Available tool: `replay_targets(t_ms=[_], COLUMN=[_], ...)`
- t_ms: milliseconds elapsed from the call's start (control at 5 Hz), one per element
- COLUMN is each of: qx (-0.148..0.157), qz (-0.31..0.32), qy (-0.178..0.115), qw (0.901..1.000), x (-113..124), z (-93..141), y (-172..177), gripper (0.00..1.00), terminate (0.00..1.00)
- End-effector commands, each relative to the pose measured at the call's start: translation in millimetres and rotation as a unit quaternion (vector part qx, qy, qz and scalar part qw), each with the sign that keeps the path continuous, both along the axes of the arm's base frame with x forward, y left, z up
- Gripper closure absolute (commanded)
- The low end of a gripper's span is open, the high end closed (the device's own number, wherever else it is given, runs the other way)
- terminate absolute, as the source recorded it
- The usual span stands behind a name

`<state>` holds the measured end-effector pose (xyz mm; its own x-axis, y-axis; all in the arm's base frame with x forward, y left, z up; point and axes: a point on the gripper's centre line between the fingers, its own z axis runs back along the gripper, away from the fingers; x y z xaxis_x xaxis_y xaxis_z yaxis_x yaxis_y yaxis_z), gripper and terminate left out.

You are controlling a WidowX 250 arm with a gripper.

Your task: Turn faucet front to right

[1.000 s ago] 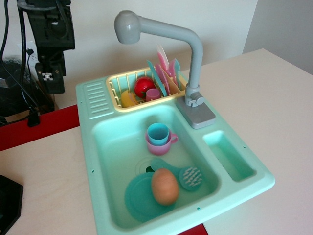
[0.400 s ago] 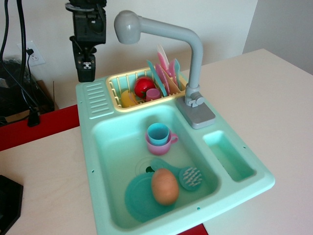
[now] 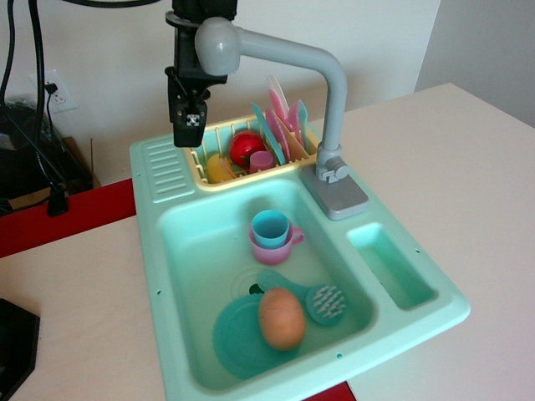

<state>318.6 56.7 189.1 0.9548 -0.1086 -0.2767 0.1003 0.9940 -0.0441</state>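
So the setup's a light wooden table with a red strip at its back-left edge, pushed against a plain white wall that has a power outlet and black cables hanging on the left. A mint toy sink sits on it. The grey faucet stands on its base at the sink's back right, arm reaching left over the yellow dish rack, with the black pincer hanging right by the head, and I can't tell if it's open or closed.
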Motion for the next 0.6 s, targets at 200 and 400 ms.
replay_targets(t_ms=[200, 400], qx=[0.001, -0.003], qz=[-0.082, -0.147], qy=[-0.016, -0.026], qw=[0.9965, 0.9888], x=[3.0, -1.8], z=[8.1, 18.5], y=[-71.1, -96.1], gripper=[0.00, 0.00], terminate=[0.00, 0.00])
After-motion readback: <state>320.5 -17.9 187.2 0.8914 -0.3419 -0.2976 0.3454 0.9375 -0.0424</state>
